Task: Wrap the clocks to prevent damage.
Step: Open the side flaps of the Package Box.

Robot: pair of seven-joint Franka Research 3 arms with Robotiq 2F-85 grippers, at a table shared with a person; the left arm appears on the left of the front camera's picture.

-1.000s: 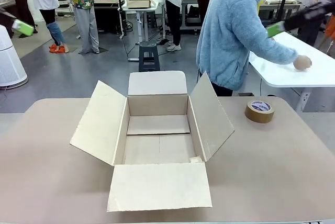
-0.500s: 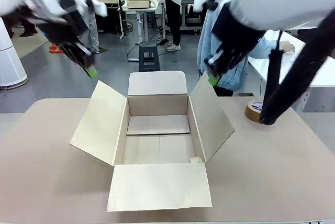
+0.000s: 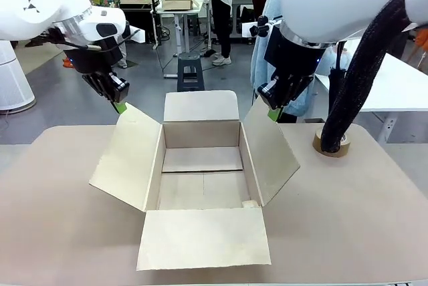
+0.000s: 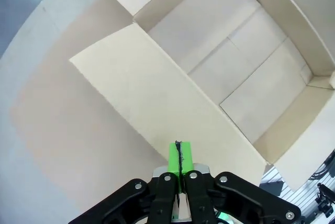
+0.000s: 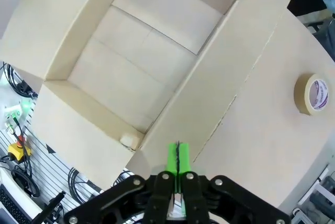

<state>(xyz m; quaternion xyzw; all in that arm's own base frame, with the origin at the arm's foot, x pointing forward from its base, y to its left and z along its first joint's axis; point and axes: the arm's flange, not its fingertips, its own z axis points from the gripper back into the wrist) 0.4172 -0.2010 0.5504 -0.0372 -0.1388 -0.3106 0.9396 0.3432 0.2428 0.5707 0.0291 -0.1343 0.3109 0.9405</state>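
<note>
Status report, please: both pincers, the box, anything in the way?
Left pincer shut, empty, over left flap. Right pincer shut, empty, over right flap. Cardboard box open, flaps spread. Tape roll beside box, clear of both.

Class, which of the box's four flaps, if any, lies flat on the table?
None; the near flap, on the robot's side, sticks out above it; the side flaps slant upward, the far one stands.

Bright, even indoor light.
Frames were sharp; wrist views bowed at the edges; the box (image 3: 200,189) cast soft shadows on the table (image 3: 348,219).
</note>
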